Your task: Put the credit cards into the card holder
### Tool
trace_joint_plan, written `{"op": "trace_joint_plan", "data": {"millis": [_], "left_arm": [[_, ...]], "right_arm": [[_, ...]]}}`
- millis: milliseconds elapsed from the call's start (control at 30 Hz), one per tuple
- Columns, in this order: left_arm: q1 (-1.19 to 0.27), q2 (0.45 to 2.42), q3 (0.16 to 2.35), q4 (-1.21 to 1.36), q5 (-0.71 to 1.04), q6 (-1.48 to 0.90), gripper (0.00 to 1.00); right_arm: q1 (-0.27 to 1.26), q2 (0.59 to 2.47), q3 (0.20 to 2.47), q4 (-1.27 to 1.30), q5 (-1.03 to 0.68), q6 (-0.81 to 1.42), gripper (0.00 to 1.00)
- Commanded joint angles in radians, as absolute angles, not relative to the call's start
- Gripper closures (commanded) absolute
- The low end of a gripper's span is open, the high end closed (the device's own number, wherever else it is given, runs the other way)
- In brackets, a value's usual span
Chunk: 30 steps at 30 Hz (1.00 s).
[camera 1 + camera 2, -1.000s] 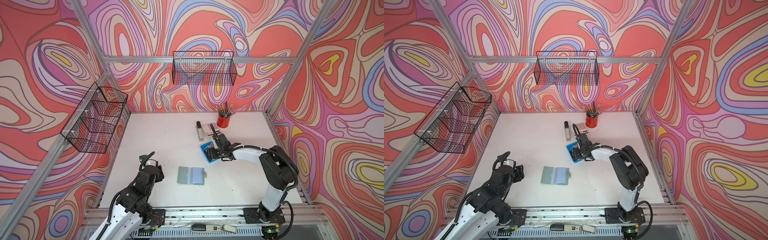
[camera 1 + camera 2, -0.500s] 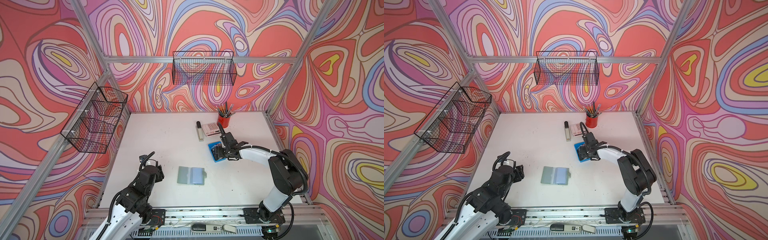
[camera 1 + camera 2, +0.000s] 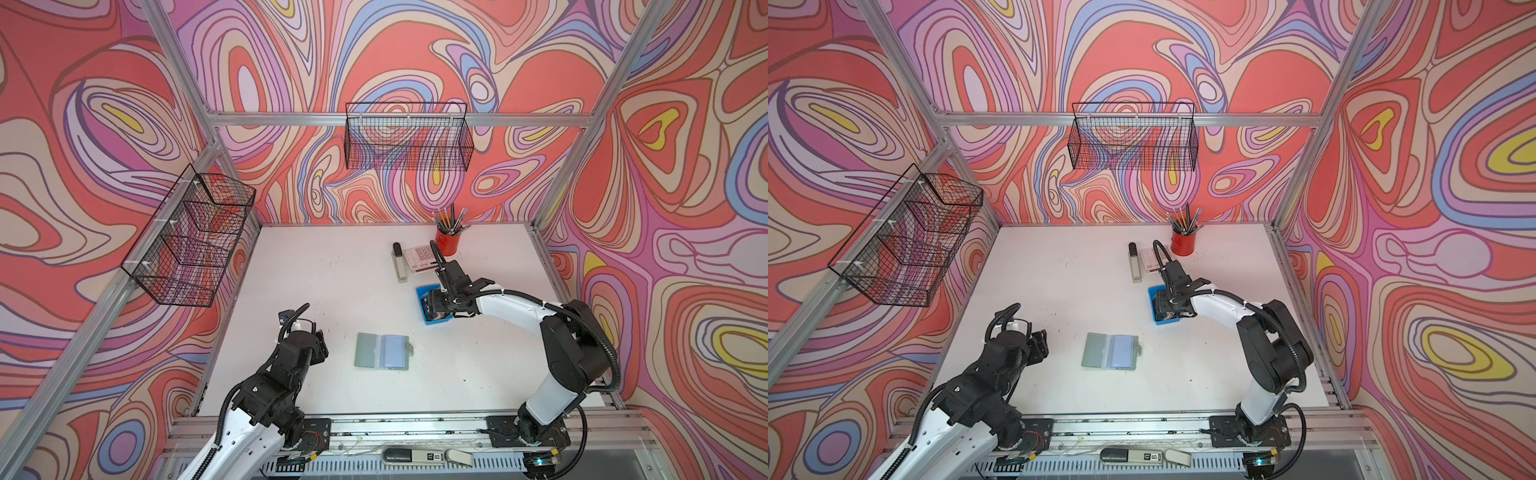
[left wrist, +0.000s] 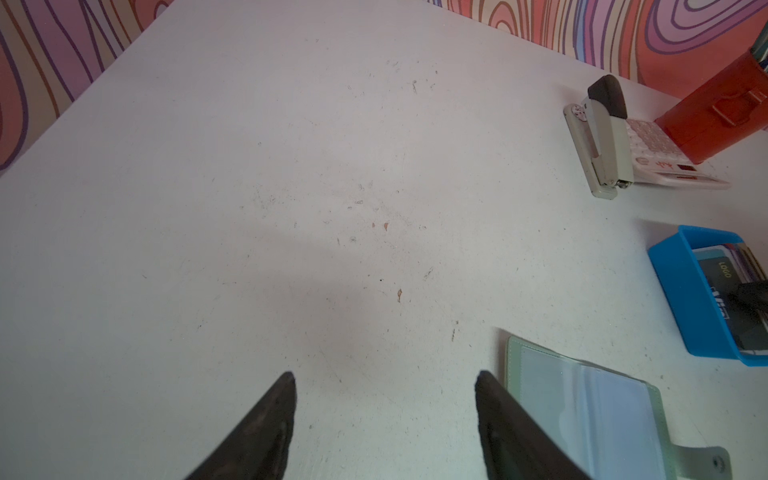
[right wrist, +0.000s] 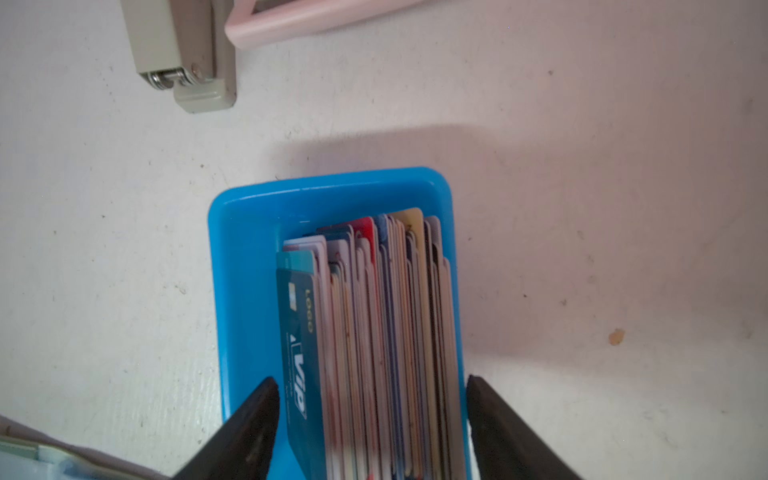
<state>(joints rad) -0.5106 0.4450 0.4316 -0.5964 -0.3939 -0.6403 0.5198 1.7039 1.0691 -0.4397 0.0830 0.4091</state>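
The right gripper (image 5: 370,380), jaws apart, straddles the credit cards (image 5: 374,332) in the tray (image 5: 249,249), while the left gripper (image 4: 384,374) gapes near the card holder (image 4: 582,407).

White arms (image 3: 509,305) with black joints, apparently ribbed black cables (image 3: 607,345).

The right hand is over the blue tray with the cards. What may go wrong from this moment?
1. The right hand stands open around the whole row of credit cards; closing here would probably pinch many cards, not one.
2. One fingertip sits by the wall of the blue tray, so the tray might lift or slide too.
3. The card holder lies open and unheld, the left hand apart from it; it may slide when a card is pushed in.
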Motion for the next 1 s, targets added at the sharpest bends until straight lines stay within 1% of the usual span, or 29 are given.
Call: {"op": "trace_joint_plan", "data": {"millis": [0, 267, 600, 733, 967], "left_arm": [[-0.507, 0.442, 0.424, -0.618, -0.408, -0.654, 0.30], [-0.506, 0.439, 0.424, -0.618, -0.405, -0.654, 0.30], [-0.507, 0.440, 0.424, -0.618, -0.404, -0.654, 0.30], [-0.507, 0.441, 0.425, -0.618, -0.403, -0.655, 0.30], [-0.507, 0.441, 0.425, -0.619, -0.406, -0.654, 0.30]], "right_arm": [[0.538, 1.715, 1.101, -0.473, 0.123, 0.411, 0.27], [0.549, 1.680, 1.101, -0.486, 0.146, 0.424, 0.26], [0.549, 1.713, 1.082, -0.448, 0.112, 0.423, 0.27], [0.549, 1.723, 1.085, -0.448, 0.108, 0.423, 0.29], [0.550, 1.714, 1.086, -0.447, 0.100, 0.425, 0.37]]}}
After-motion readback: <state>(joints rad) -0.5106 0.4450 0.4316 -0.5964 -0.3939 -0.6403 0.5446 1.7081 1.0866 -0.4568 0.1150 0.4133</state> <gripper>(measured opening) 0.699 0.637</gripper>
